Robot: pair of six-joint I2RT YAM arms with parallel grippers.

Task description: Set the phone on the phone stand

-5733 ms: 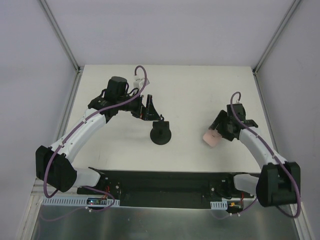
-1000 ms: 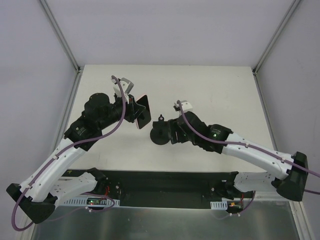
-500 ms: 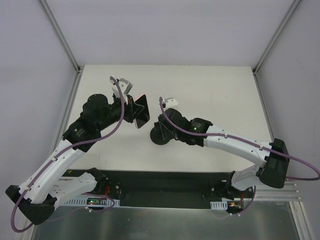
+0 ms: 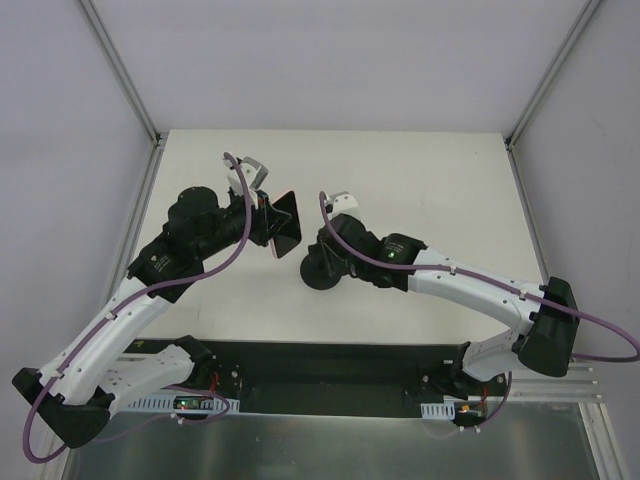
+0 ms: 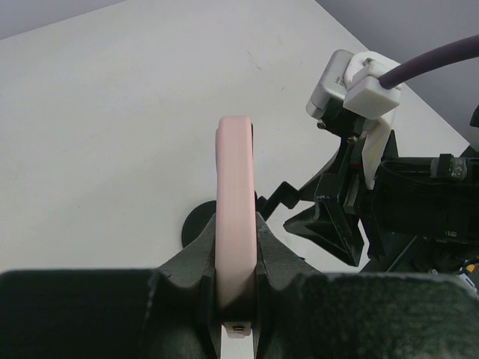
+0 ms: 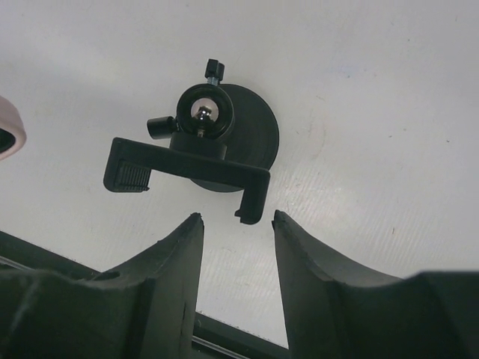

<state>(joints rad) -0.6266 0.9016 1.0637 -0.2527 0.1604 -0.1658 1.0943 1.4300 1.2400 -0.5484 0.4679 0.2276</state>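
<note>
**Surface finishes at the phone and its stand.**
On the phone (image 5: 236,187) we read the rim as smooth pale pink plastic with a soft satin sheen. The phone stand (image 6: 224,149) is matt black plastic, ribbed at one clamp end, with a polished metal ball (image 6: 200,112) at the joint (its one bright part). The left gripper (image 5: 236,241) and right gripper (image 6: 238,223) show matt black, faintly grainy plastic. The table (image 5: 112,112) is matt white and lightly streaked, and the cable (image 5: 441,60) has a smooth purple sheath.
</note>
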